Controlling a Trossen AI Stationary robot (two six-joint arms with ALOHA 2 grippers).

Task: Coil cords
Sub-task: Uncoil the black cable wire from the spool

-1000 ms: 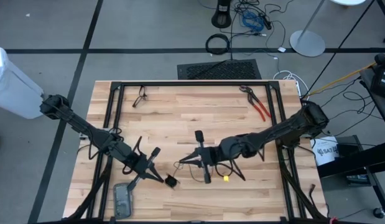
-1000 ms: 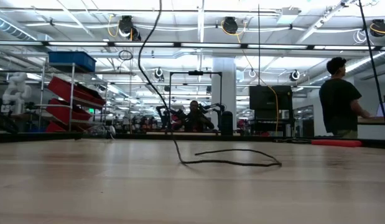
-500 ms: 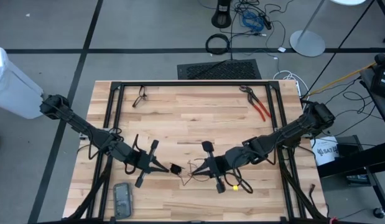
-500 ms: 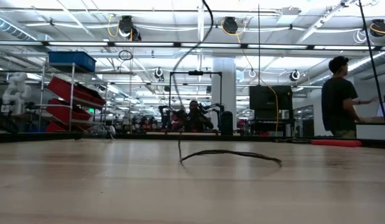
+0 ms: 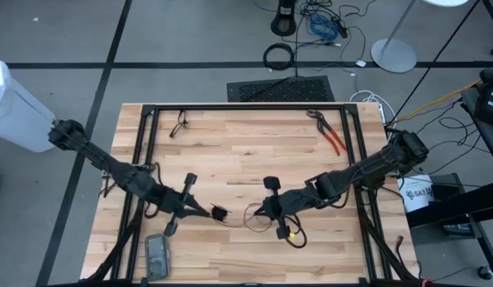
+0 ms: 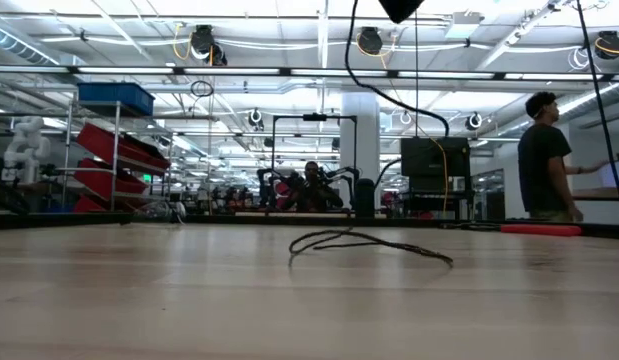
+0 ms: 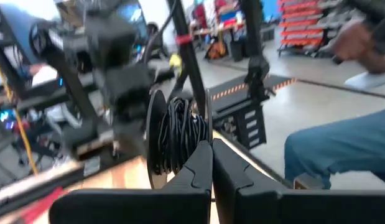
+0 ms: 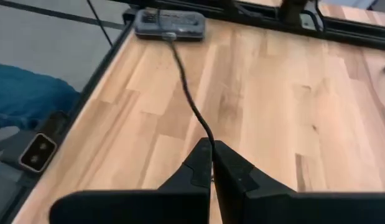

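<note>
A thin black cord (image 5: pixel 254 218) lies in loose loops on the wooden table (image 5: pixel 246 151) near its front middle. In the low view, part of the cord (image 6: pixel 369 242) rests on the tabletop and one strand rises out of the picture. My left gripper (image 5: pixel 212 212) is shut, with a small spool of black cord (image 5: pixel 221 213) at its fingertips. My right gripper (image 5: pixel 260 214), just right of it, is shut on the cord and tips downward. My left gripper (image 7: pixel 211 155) reaches level from the table's left side, and the spool the cord is wound on sits right at its fingertips, off the tabletop. Its own fingers hide the contact in the left wrist view. My right gripper (image 8: pixel 211 149) pinches one strand of the cord (image 8: pixel 208 138) between its two fingertips, slanting down from the table's right side. The strand runs on from the fingers through the air toward the spool, and the rest trails in slack loops below.
Red-handled pliers (image 5: pixel 334 139) lie at the far right and a small black clip-like thing (image 5: pixel 180 123) at the far left. A grey flat device (image 5: pixel 156 255) sits at the near left edge. A black frame (image 5: pixel 230 108) rims the table. A person (image 6: pixel 544 150) stands beyond it.
My left gripper has risen, moved a little toward the far edge and rolled, lifting the spool higher above the table. My right gripper has tipped downward and shifted toward the near edge. The cord's rising strand has swung toward the right in the low view, and the loops have shifted.
</note>
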